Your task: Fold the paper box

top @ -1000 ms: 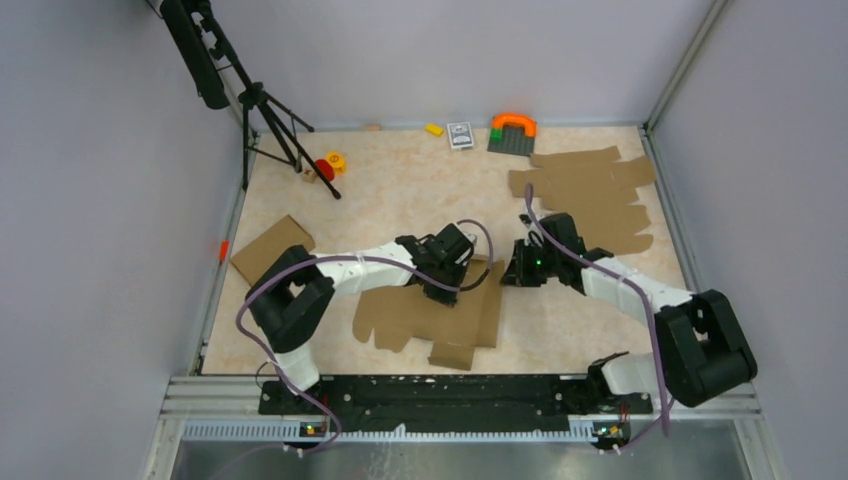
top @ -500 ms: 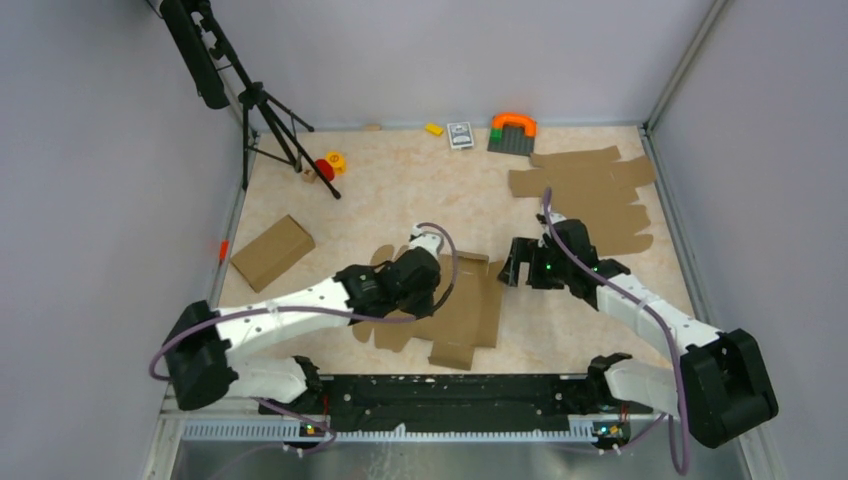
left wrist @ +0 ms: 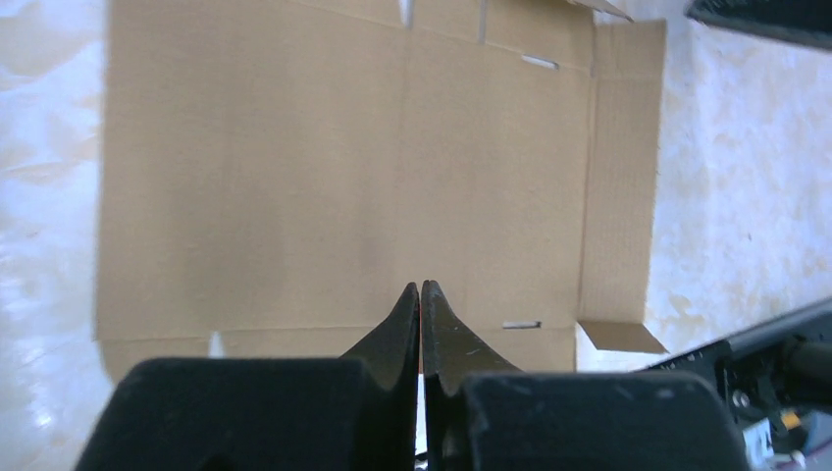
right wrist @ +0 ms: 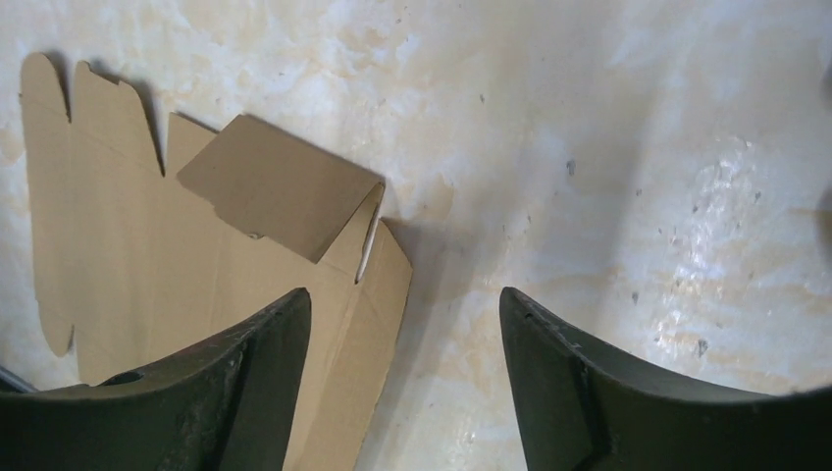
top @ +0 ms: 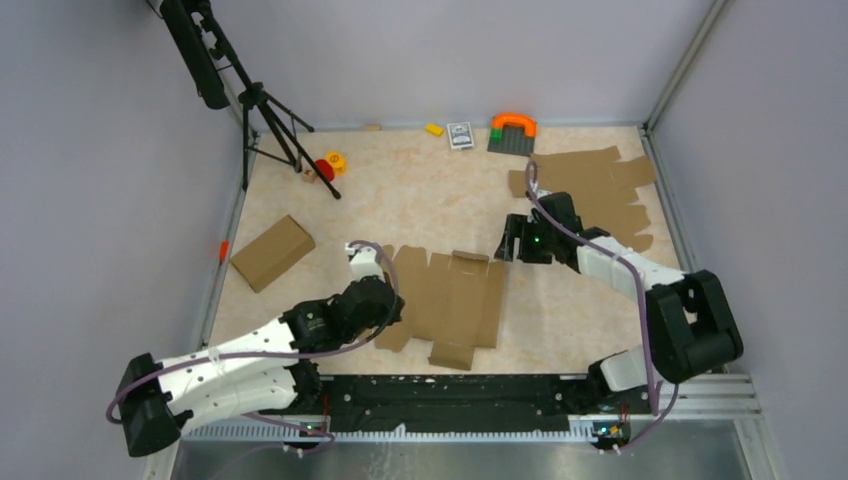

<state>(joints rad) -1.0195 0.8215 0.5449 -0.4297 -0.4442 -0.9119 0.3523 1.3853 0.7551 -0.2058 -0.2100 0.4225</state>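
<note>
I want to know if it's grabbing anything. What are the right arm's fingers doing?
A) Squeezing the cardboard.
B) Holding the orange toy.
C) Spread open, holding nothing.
C: in the right wrist view the right arm's fingers stand wide apart above the table, at the edge of the paper box, with nothing held between them.

Paper box (top: 450,297) flat, unfolded, brown, mid-table, near edge

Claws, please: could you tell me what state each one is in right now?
Left claw: closed, holding nothing.
Right claw: open, holding nothing.
</note>
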